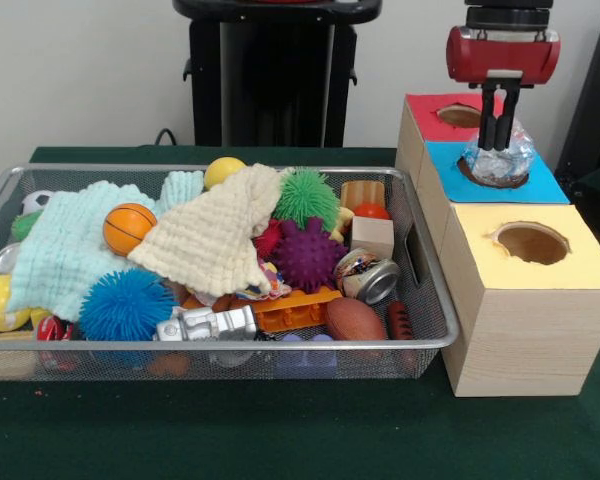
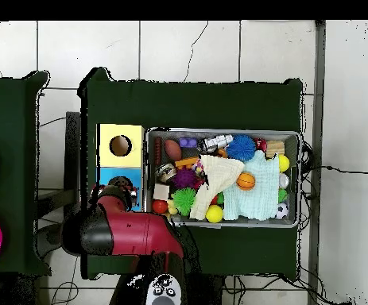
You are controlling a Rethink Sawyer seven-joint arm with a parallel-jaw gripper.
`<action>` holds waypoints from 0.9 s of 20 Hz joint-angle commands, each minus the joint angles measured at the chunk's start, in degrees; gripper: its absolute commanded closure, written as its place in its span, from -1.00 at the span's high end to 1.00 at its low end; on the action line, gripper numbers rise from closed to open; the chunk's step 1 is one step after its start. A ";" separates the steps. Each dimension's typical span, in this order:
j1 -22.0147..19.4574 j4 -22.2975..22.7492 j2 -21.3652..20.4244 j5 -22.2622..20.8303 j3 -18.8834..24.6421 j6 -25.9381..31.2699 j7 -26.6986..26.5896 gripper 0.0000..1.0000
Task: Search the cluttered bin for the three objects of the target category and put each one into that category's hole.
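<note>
The bin (image 1: pixel 230 343) of silver wire mesh sits at the left, full of clutter; it also shows in the overhead view (image 2: pixel 218 131). At the right, the blue-topped wooden box (image 1: pixel 545 187) stands between a red-topped and a yellow-topped box. My gripper (image 1: pixel 497 143) hangs straight over the blue box's hole (image 1: pixel 467 172). It is shut on the top of a crumpled clear plastic thing (image 1: pixel 502 162), whose lower part rests in the hole and covers most of it. In the overhead view my red arm (image 2: pixel 127 230) hides the gripper and most of the blue box.
The red-topped box (image 1: pixel 425 118) is behind, and the yellow-topped box (image 1: pixel 570 268) in front has an open hole. The bin holds a cream cloth (image 1: pixel 215 240), a mint cloth (image 1: pixel 65 250), a small basketball (image 1: pixel 129 228), spiky balls, a crushed can (image 1: pixel 368 277) and a toy football (image 1: pixel 355 320).
</note>
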 commanded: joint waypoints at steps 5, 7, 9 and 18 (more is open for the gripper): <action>2.40 -1.29 -0.40 1.39 0.57 11.75 10.97 -1.00; 2.62 -0.94 -0.69 1.62 0.67 11.79 11.25 -1.00; 2.51 -0.62 -0.52 1.89 1.22 11.24 11.32 -1.00; 0.64 -0.82 5.43 2.48 5.98 2.06 11.46 -1.00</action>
